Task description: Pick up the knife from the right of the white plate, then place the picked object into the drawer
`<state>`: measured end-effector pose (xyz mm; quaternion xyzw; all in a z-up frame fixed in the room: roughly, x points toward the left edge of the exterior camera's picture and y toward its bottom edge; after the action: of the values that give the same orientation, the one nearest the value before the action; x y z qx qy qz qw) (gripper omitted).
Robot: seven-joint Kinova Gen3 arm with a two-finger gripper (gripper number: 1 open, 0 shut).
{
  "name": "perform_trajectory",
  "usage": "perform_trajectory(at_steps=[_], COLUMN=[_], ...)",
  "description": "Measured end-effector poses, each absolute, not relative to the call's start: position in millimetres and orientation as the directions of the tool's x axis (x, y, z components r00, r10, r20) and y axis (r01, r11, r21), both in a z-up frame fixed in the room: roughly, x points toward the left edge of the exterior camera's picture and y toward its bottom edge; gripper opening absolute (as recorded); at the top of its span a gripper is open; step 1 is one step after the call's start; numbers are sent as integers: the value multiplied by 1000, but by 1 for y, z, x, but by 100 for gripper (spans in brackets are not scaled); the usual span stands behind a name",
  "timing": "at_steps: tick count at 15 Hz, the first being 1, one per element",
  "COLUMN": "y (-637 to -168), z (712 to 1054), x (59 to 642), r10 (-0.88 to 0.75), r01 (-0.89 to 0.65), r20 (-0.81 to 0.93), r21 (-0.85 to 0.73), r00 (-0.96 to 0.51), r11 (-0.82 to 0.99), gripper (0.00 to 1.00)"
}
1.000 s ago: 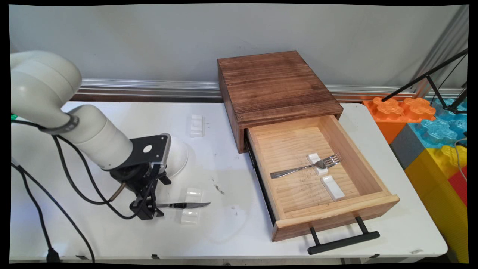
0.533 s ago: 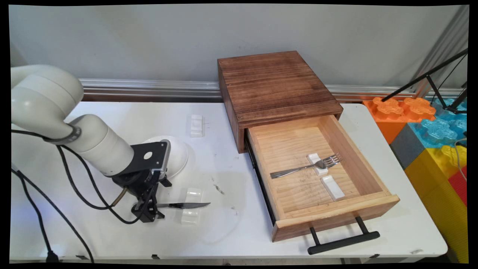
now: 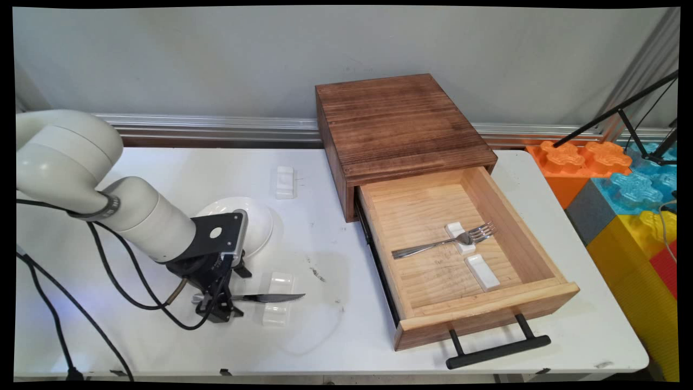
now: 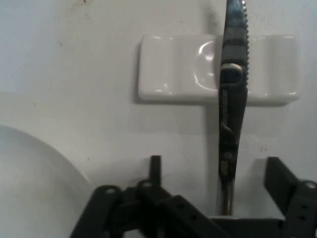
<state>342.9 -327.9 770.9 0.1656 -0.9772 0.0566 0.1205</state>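
The claw [image 3: 216,310] [image 4: 214,164] is standing open low over the tabletop [image 3: 346,330], near its front-left corner, with its two fingers [image 4: 155,167] straddling the handle of a knife [image 3: 265,297] [image 4: 232,99]. In the hand view a gap is showing on each side of the handle, so neither finger appears to be touching it. The handle is running closer to the right-hand finger than to the other. The knife is lying flat, its serrated blade pointing toward the tabletop's right edge and bridging a white ceramic rest [image 3: 281,281] [image 4: 173,69], which is propping the blade just clear of the surface. Judging from this, a clean grip would call for centring the handle between the fingers and squeezing squarely across it. Otherwise the blade may pivot on the rest or drag it sideways. A white plate [image 3: 255,216] [image 4: 29,183] is sitting just behind the claw, partly hidden by the wrist, and is close enough to be worth avoiding. A second white rest [image 3: 285,182] is lying farther back, toward the tabletop's far edge. Well apart, at the right side, a dark wooden box [image 3: 400,119] is holding its drawer [image 3: 522,238] pulled out toward the front edge. Inside, a fork [image 3: 438,246] is leaning on one small rest [image 3: 453,227], and another rest [image 3: 483,272] is lying bare beside it.
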Motion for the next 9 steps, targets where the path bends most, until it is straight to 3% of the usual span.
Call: perform_trajectory(at_steps=[9], y=[-325], z=[779], x=[346], r10=[-327], r01=[-350], r20=[261], r21=[-43], r00=[-908], r11=[936], gripper=[0])
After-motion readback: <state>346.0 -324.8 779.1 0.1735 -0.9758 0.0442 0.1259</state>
